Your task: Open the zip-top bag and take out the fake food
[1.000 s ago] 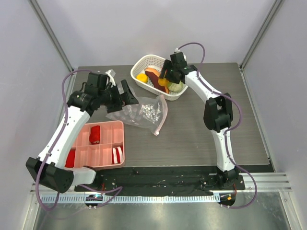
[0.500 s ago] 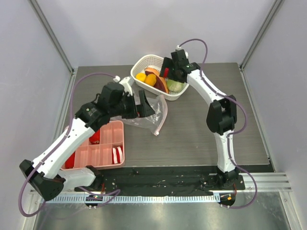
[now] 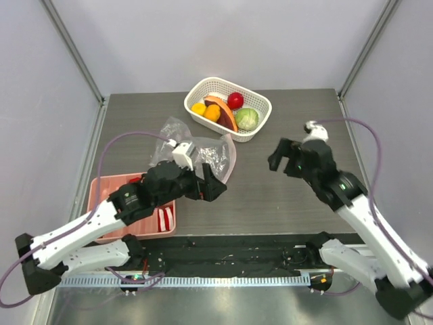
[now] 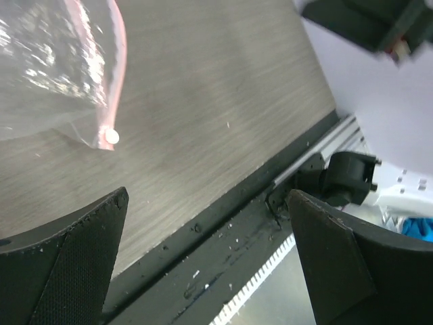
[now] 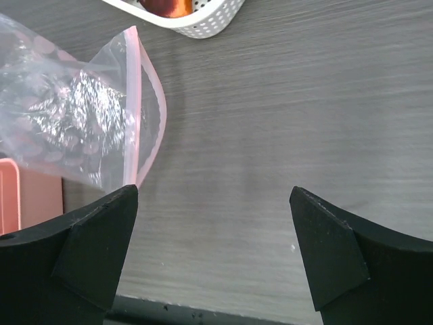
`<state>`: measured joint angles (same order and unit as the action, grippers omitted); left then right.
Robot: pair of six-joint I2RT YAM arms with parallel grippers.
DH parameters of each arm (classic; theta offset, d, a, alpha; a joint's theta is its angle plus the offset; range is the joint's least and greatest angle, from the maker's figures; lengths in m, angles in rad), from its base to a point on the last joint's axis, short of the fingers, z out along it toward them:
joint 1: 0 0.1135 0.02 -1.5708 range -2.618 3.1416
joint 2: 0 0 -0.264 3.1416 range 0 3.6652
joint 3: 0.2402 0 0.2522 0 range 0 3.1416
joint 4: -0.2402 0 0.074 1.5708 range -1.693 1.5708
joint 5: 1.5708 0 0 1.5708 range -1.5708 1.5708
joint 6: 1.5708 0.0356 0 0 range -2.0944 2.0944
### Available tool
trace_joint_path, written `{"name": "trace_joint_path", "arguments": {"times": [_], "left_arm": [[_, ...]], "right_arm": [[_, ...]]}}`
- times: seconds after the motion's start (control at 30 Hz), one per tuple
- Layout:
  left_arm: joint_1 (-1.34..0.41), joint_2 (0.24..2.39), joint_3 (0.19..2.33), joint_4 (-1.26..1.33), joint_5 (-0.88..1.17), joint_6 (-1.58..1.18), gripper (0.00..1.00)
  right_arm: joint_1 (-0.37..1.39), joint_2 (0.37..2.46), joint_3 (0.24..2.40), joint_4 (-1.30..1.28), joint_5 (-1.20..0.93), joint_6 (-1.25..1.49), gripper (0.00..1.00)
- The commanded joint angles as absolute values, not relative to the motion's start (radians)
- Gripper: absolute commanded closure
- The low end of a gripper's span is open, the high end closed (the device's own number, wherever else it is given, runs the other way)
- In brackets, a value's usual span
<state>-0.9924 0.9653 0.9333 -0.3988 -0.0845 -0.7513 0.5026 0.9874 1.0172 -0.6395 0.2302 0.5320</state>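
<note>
Zip-top bag (image 3: 210, 154) is lying flat on the table (image 3: 270, 196), just beside the white basket (image 3: 265, 115) on its near-left side. Its pink zip strip gapes open, and as far as I can tell there's nothing left inside. The pink tray (image 3: 101, 186) sits well apart from the basket, further near-left. The left gripper (image 4: 208, 203) hangs on the basket's near side, past the bag, with its jaws spread wide and nothing between them. The right gripper (image 5: 214, 191) is the same deal, off to the basket's near-right. All the fake food is in the basket: green ball (image 3: 247, 119), orange-brown wedge (image 3: 229, 118), red fruit (image 3: 235, 100), yellow-orange fruits (image 3: 212, 112). So I'd call this the wrap-up step: bag opened, food out. The next move probably just needs both arms parked clear without snagging the bag.
</note>
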Motion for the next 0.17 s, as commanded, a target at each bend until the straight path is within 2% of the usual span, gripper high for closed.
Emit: {"name": "trace_joint_path", "arguments": {"times": [0.0, 0.03, 0.13], "left_arm": [[-0.991, 0.829, 0.914, -0.302, -0.251, -0.701, 0.00], [-0.988, 0.792, 0.923, -0.328, -0.267, -0.703, 0.00], [-0.985, 0.726, 0.949, -0.386, -0.275, -0.718, 0.00]], "right_arm": [[0.500, 0.697, 0.910, -0.669, 0.278, 0.506, 0.00], [0.500, 0.637, 0.905, -0.679, 0.272, 0.502, 0.00], [0.500, 0.632, 0.942, -0.730, 0.188, 0.489, 0.00]]}}
